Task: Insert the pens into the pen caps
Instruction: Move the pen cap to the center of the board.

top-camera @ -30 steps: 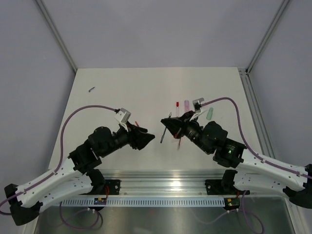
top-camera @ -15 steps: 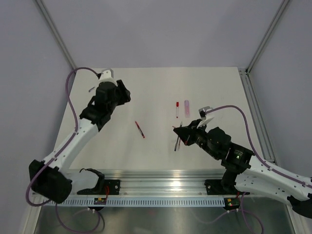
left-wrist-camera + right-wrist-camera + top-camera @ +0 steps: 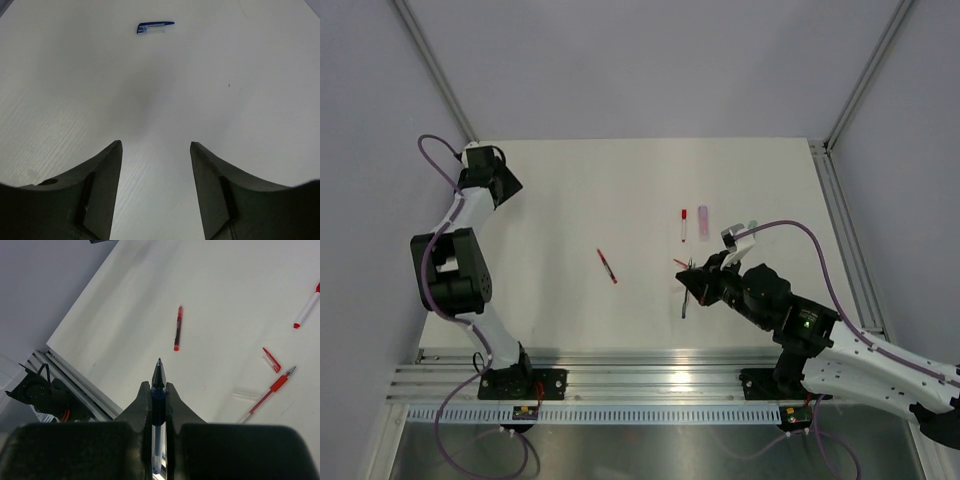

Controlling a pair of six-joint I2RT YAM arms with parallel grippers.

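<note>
Pen (image 3: 159,373) with blue grip lengthwise in right pincer (image 3: 158,387), tip forward.

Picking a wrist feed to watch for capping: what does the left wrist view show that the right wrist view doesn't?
Only the left wrist view: a blue cap lying ahead of the open, empty left fingers.
Only the right wrist view: the right fingers shut on a blue pen, tip forward. Beyond it lie a red pen, a red cap, an uncapped red pen beside that cap, and a red-and-white pen at the edge.
Both: only the white table.
</note>
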